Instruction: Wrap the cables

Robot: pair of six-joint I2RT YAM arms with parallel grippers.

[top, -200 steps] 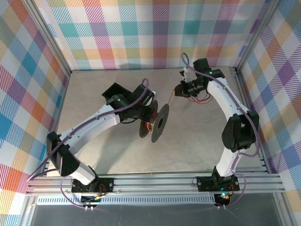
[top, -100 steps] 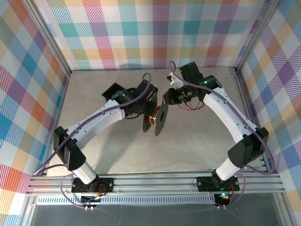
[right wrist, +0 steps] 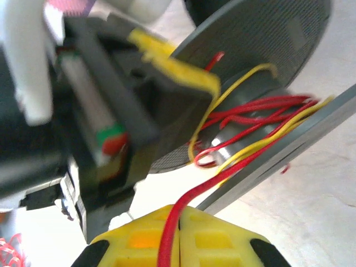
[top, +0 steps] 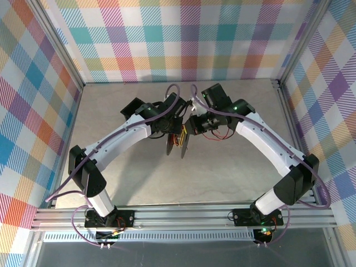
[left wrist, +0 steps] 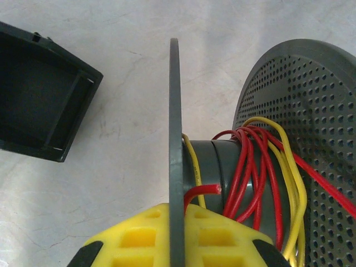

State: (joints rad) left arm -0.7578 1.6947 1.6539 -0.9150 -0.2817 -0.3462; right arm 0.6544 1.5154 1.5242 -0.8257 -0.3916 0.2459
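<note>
- Pale marbled tabletop (top: pixel 239 167), plaid walls (top: pixel 183 39) on three sides, metal rail (top: pixel 183 214) along the bottom of the top view.
- Both arms reach inward and meet just above the middle of the top view.
- Grey spool (top: pixel 178 143) sits at that meeting point, edge-on to the overhead camera. Cannot tell if it touches the tabletop.
- Left tool (left wrist: pixel 176 236) is at bottom centre of the left wrist view, its yellow fingers (left wrist: pixel 133 239) clamped on the rim of the thin flange (left wrist: pixel 176 100).
- Cables (left wrist: pixel 253 167), red with some yellow, are wound loosely round the spool hub, right of centre in the left wrist view. The turns are uneven and some cross.
- Perforated flange (left wrist: pixel 311 105) is on the right side of that view, behind the cables.
- Right tool (right wrist: pixel 173 242) is at bottom centre of the right wrist view, closed on one red strand (right wrist: pixel 186 197).
- The red strand runs from the right tool up and right to the hub.
- In the top view the right tool is just right of the spool, close to the left tool.
</note>
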